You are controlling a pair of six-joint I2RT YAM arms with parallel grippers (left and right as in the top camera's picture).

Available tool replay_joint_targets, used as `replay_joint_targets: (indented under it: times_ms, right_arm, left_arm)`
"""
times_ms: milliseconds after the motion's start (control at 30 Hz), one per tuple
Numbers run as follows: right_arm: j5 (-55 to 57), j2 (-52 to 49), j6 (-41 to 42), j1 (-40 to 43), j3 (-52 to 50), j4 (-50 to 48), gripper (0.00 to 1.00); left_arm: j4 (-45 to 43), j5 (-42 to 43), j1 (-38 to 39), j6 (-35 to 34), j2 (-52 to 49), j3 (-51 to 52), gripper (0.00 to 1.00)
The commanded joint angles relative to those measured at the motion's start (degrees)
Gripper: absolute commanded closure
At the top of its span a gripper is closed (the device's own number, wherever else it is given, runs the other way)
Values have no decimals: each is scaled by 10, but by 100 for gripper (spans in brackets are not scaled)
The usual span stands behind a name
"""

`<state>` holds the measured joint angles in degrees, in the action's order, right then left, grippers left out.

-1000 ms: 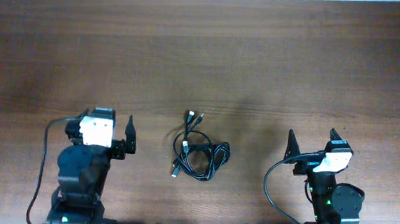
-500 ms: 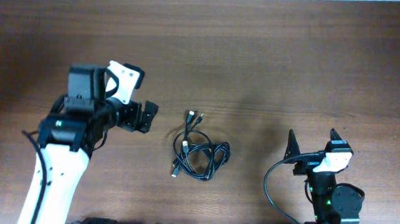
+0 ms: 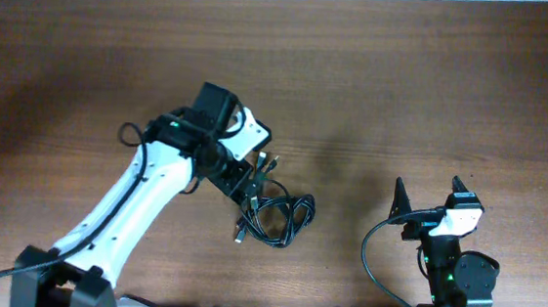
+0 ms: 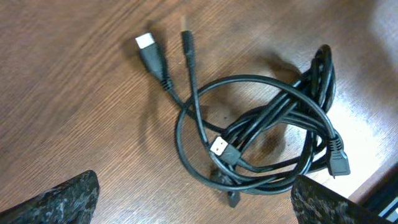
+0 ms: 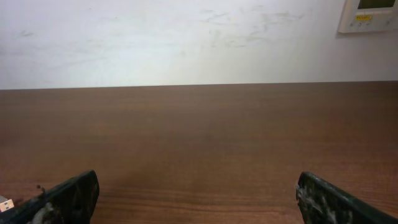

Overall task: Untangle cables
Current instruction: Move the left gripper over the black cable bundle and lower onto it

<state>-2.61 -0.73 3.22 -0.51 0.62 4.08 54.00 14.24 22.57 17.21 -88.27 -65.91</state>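
Left arm (image 3: 138, 207) is reaching out over the table (image 3: 407, 86). The left gripper (image 3: 250, 183) is hovering at the upper-left edge of the cables (image 3: 277, 215). Its fingers are spread wide and holding nothing. In the left wrist view the fingertips (image 4: 65, 199) are sitting in the two bottom corners, with the bundle lying between and ahead of them. The left-hand tip isn't touching a cord; can't tell whether the right-hand one is.

The cables (image 4: 261, 143) are lying flat on the wood near the middle of the table, between the two arms and right under the left gripper (image 4: 193, 186). It's one loose tangle: a round loop with several strands crossing through it, bunching tighter on one side. Five ends are showing:
- A silver-tipped flat plug (image 4: 146, 45) and a thin black plug (image 4: 185, 38) are sticking out side by side, clear of the loop.
- A white-faced plug (image 4: 219, 148) is lying inside the loop, on top of the crossing strands.
- A black plug (image 4: 339, 163) is resting at the outer edge of the bunched side, and another is poking out from under the loop.

The right gripper (image 3: 428, 185) is sitting by its base at the right side, well apart from the cables. Its fingers are open wide and empty. The right wrist view is showing the right gripper (image 5: 198, 190) over bare wood, facing a white wall (image 5: 186, 37) with a wall panel (image 5: 370, 15) in the top corner.
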Motion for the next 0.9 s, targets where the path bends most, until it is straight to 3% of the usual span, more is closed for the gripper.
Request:
replay_joint_targets:
  times_ms: [0,233,400,533,767,867]
  right_arm:
    - [1,4,3,2,-3,3,1]
    - [1,4,3,2,-3,3,1]
    - [1,4,3,2,-3,3,1]
    - [1,4,3,2,-3,3,1]
    - [1,4,3,2,-3,3,1]
    - [1,4,3,2,-3,3,1]
  left_arm:
    - [-12,-5,33,66,-5,-13,1]
    - [-46,-5,120,241,-27,-13,1]
    - [-111,-5,125,247,-68,-13,1]
    - [-104,-5,125,250,-72,-12,1]
    - [-53,-5,125,440,-92,-4,1]
    - [-55,-5,125,473,-113,-3,1]
